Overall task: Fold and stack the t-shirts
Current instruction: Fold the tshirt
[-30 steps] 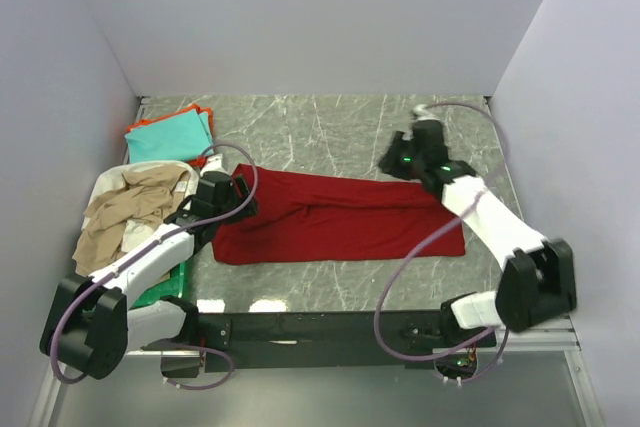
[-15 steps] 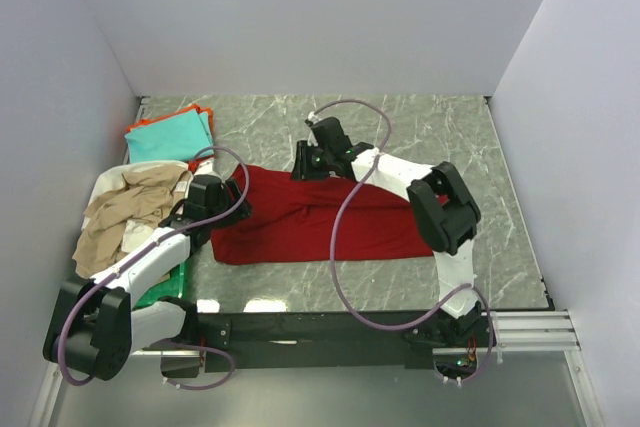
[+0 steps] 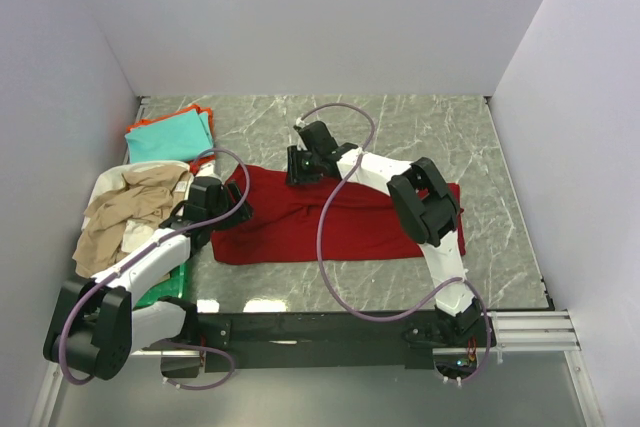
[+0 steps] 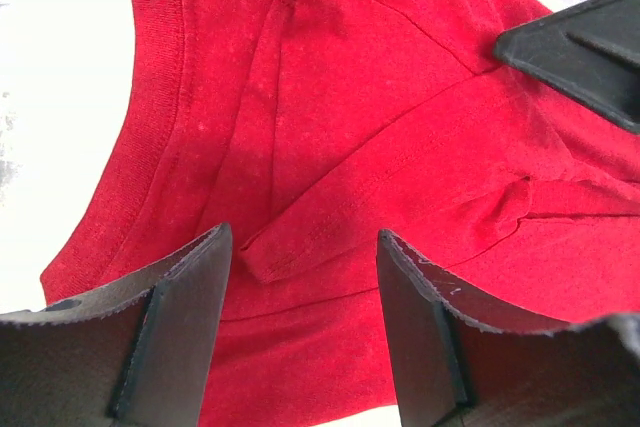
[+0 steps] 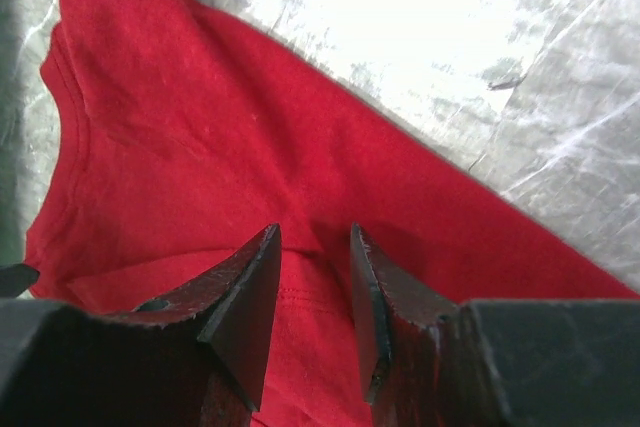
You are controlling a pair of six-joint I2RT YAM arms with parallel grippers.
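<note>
Grey marbled tabletop (image 3: 400, 127) is boxed by pale walls at the left, back and right of the frame. At the left edge, crumpled beige and white cloth shirts (image 3: 130, 212) are heaped over a green plastic tray (image 3: 160, 292). Flat teal and orange shirts (image 3: 170, 137) sit stacked in the upper-left corner.

The left gripper (image 3: 238, 201) hovers with its jaws spread over the collar end of the large dark red t-shirt (image 3: 300, 232), which lies lengthwise across the middle. Nothing is clasped.

The right gripper (image 3: 300, 172) is at the shirt's upper edge, its jaws parted narrowly over cloth and apparently grasping nothing.

The fold is probably just starting. Next, both grippers likely need to pinch the near layers and lift together. Bare table toward the frame's top and right gives room, while the tray crowds the left.
</note>
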